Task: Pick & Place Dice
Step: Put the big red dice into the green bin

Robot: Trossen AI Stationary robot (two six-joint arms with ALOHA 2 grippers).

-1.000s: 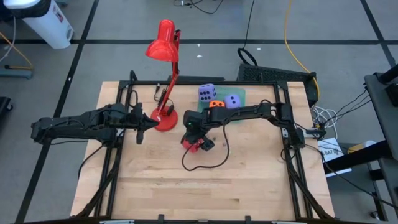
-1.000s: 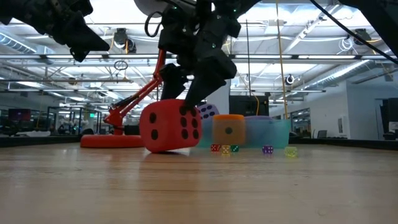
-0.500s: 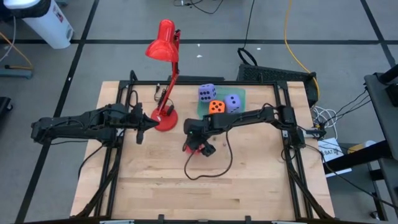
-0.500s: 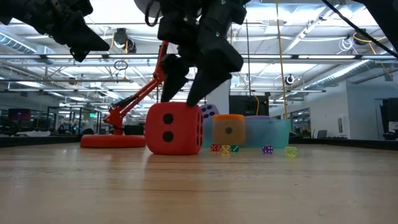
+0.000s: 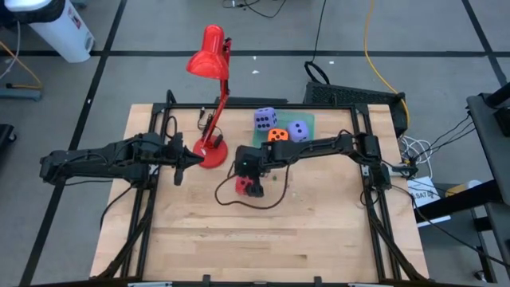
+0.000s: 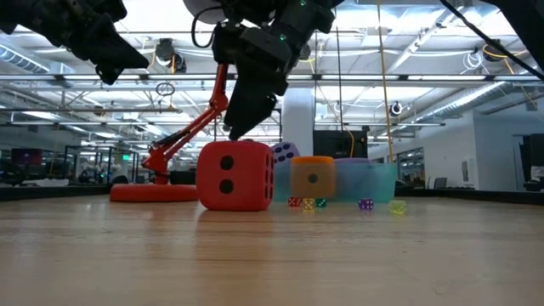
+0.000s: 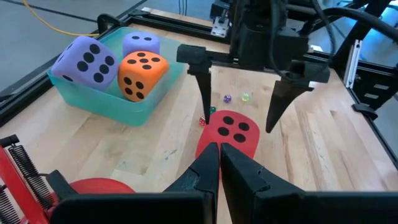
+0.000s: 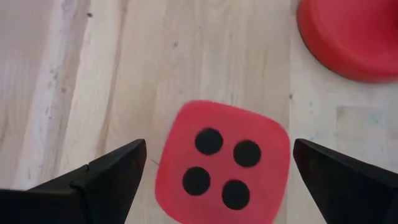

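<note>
The red die [image 5: 242, 186] rests flat on the wooden table, four pips up [image 8: 221, 167]. My right gripper [image 5: 248, 169] hovers open just above it, its fingers standing on either side of the die's top without touching [image 7: 239, 124]. The orange die [image 7: 142, 73] and both purple dice [image 7: 87, 59] sit in a teal tray [image 5: 305, 121] toward the far edge. My left gripper [image 5: 182, 163] waits shut by the lamp base, left of the red die.
A red desk lamp stands left of the die, its round base [image 5: 212, 153] on the table and its head [image 5: 209, 54] beyond the far edge. A black cable [image 5: 256, 206] loops in the air near the die. Several tiny coloured dice [image 6: 308, 202] lie near the tray.
A second ago the red die was tipped on an edge under my right gripper; it has since settled flat on the table, slightly farther left. My right gripper has risen a little above it and shifted left. The black cable's loop has swung left.
</note>
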